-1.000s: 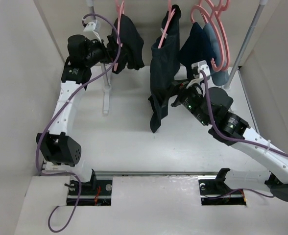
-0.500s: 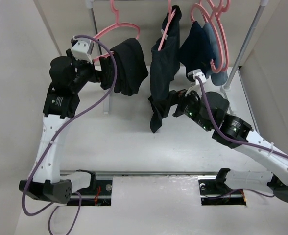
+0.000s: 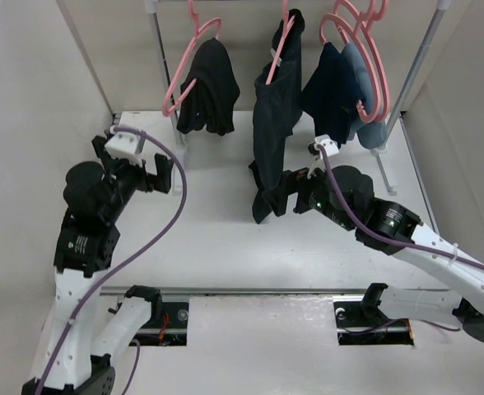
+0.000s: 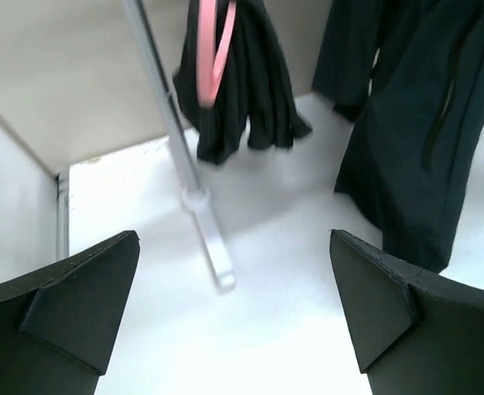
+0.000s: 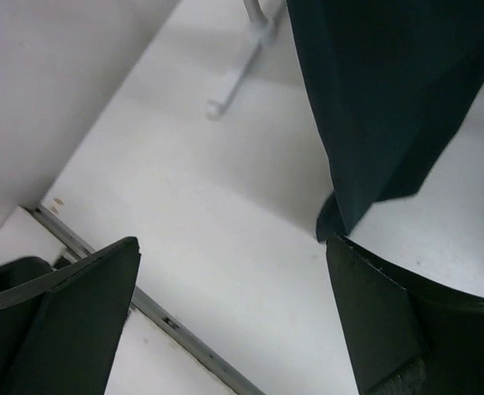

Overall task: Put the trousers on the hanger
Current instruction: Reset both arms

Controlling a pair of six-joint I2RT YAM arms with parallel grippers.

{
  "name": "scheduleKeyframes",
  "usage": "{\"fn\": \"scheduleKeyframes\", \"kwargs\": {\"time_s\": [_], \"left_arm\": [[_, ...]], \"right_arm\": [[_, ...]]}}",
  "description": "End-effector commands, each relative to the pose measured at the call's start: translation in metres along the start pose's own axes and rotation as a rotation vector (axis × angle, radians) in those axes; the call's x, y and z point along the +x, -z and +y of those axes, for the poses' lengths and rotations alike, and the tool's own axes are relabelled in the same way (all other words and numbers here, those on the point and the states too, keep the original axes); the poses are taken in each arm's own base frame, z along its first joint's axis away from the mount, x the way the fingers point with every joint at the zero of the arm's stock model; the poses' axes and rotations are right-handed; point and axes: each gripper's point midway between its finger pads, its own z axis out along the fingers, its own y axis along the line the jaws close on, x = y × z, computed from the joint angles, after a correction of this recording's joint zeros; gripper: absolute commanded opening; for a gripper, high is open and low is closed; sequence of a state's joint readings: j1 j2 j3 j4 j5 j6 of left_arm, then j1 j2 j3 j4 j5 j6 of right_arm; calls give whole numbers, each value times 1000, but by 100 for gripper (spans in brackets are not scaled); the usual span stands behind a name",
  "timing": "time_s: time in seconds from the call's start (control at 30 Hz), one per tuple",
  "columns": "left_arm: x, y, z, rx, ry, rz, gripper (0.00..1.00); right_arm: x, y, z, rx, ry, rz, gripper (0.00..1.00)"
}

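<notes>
The trousers point(image 3: 273, 123) hang limp over the pink hanger point(image 3: 285, 37), legs trailing toward the table point(image 3: 209, 230). They look soft, light and apt to slide, best gathered near the fold. The left gripper point(image 3: 139, 169) and right gripper point(image 3: 281, 193) are both spread wide, empty.

Looking at my feed: the trousers point(image 3: 272, 115) are plain black with no pattern, on a pink hanger point(image 3: 277, 56). The shorter garment point(image 3: 209, 90) on the left is black too, and its hanger point(image 3: 174, 92) is the same pink. On the right there's a navy piece point(image 3: 331, 99), a pale-blue one point(image 3: 357, 74) and more pink hangers point(image 3: 380, 74). The tabletop point(image 3: 201, 230) is white and the rack pole point(image 3: 415, 66) is grey. The arms point(image 3: 439, 255) are white with black joints and purple cables point(image 3: 181, 185). The left end effector point(image 4: 238, 313) and right end effector point(image 5: 234, 321) are plain black.
</notes>
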State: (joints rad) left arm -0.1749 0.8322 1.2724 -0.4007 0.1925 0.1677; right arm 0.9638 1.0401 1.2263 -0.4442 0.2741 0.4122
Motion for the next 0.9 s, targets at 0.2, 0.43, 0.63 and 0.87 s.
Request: {"fn": "scheduleKeyframes", "kwargs": {"time_s": [0.2,0.43,0.63,0.87], "left_arm": [[64,30,9,-113,5,20,100],[122,30,49,-417,178,105,100],[165,34,91,-675,263,164,100],[163,44,108,-750,286,129,100]], "right_arm": [[52,3,-28,90,2,133,99],[115,3,-75,223,-95,251,99],[163,21,-144,449,-283,230,99],[152,34,-159,493,-420,79,99]]}}
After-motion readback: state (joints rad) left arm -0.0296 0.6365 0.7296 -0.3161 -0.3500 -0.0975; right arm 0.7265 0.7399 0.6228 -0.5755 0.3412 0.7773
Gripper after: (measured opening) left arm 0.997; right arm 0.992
